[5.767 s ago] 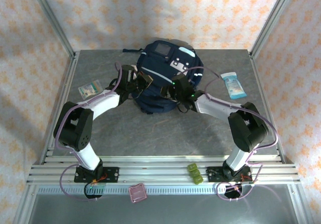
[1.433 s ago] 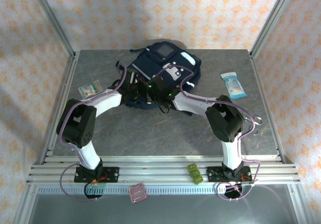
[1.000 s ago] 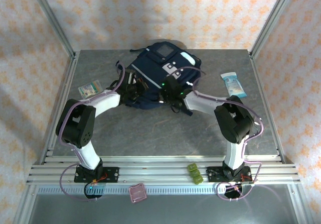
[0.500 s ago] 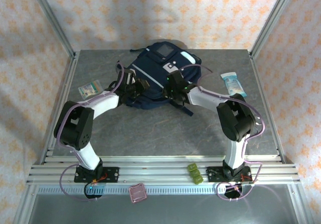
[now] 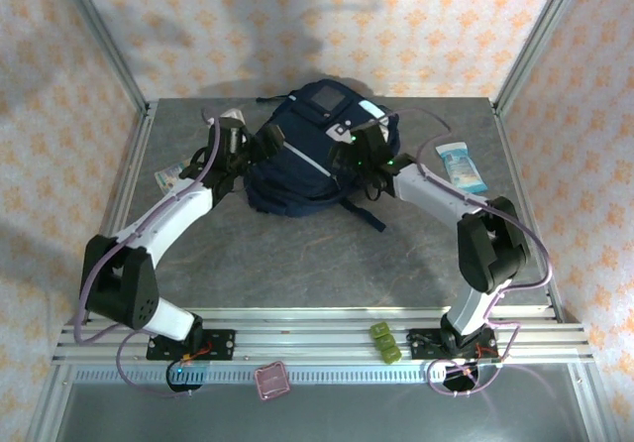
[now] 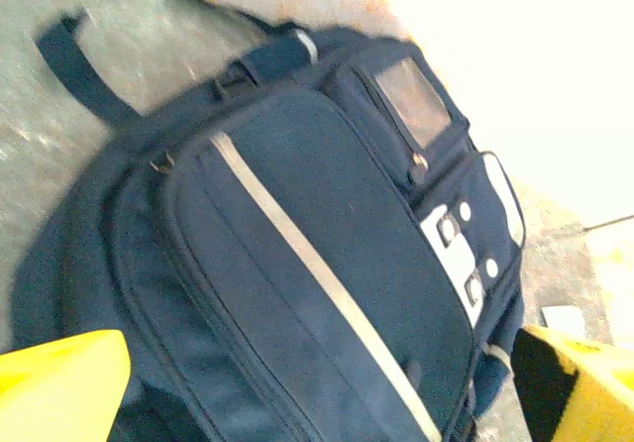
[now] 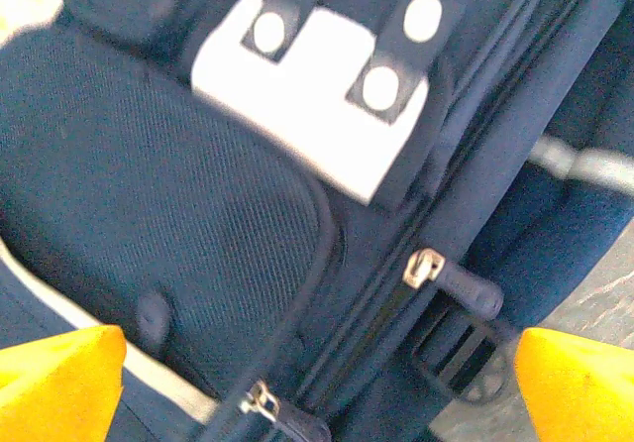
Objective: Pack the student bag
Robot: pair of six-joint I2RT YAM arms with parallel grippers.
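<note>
Currently, your student bag lies flat at the far middle of the bench, front face up, with a pale stripe running diagonally across its front pocket. Your left end effector is at the bag's upper left edge. In the left wrist view its yellow fingers sit far apart and grasp nothing. Your right end effector is over the bag's right side, close to the pale patch with its snap tabs and a zipper pull. Its fingers are likewise spread wide and grasp nothing. Contact with the fabric cannot be confirmed for either. A blue-and-white packet lies to the right, apart from the bag. A small packet lies to the left, partly behind the left arm.
</note>
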